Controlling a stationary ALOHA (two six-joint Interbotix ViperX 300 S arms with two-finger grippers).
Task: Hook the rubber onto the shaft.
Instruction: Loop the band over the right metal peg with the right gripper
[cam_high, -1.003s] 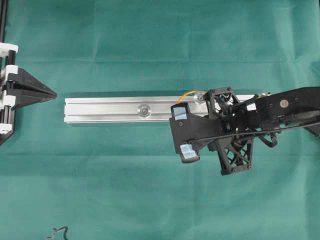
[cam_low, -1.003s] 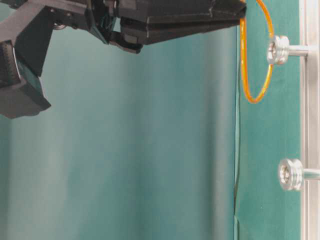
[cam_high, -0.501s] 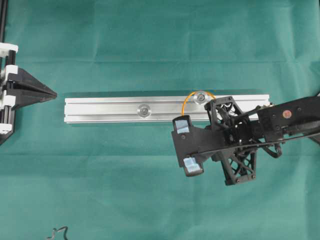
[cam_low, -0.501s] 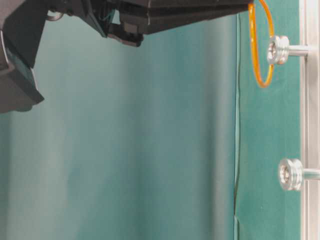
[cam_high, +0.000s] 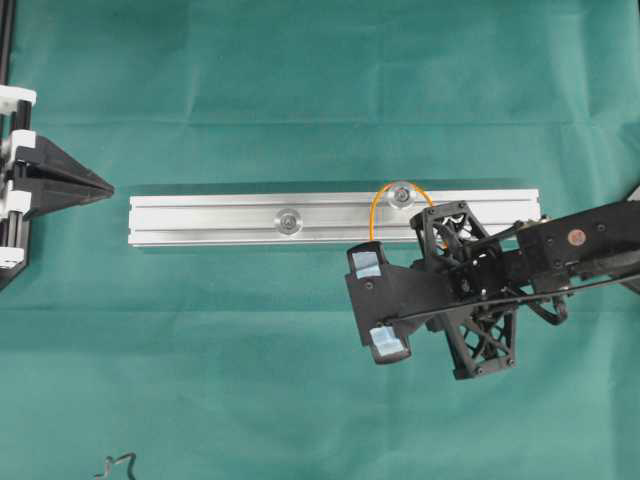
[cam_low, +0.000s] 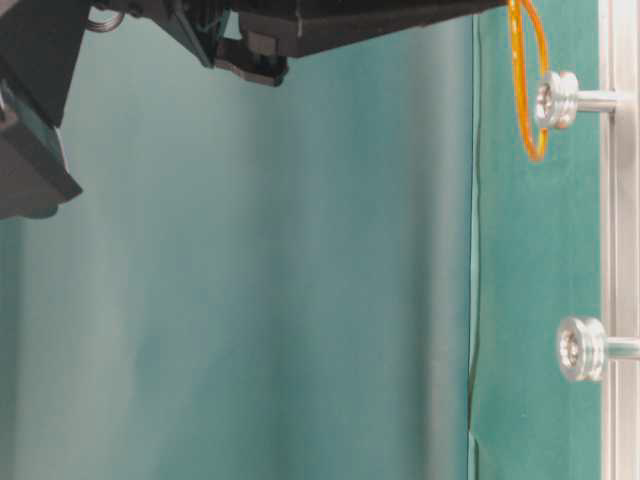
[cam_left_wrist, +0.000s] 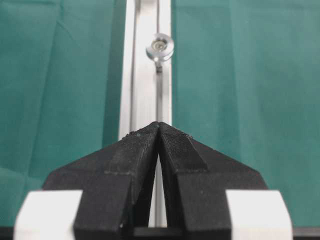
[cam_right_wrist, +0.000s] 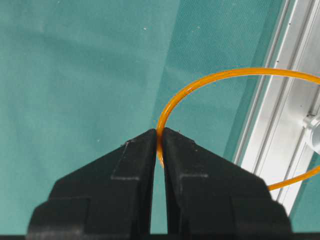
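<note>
Orange rubber (cam_right_wrist: 210, 82), thin as a cord and glossy, is nipped between the ribbed black fingertips (cam_right_wrist: 135, 155) of the right tool (cam_right_wrist: 160, 136), whose jaws are pressed together on a single strand of the loop. It looks light, soft and springy to me, so I would keep that edge pinch, well away from the part that has to slip over the post. Just beyond the tips the loop opens into a round hoop that arcs over the shaft (cam_high: 402, 194), a small bright metal stud with a flanged head standing on the grooved aluminium rail (cam_high: 220, 219). Whether the band has dropped under the head I cannot tell. Farther along the rail is a second stud (cam_high: 288, 221), and far off the left tool (cam_left_wrist: 159, 125) rests closed and empty above the green cloth-covered counter (cam_high: 300, 80).
</note>
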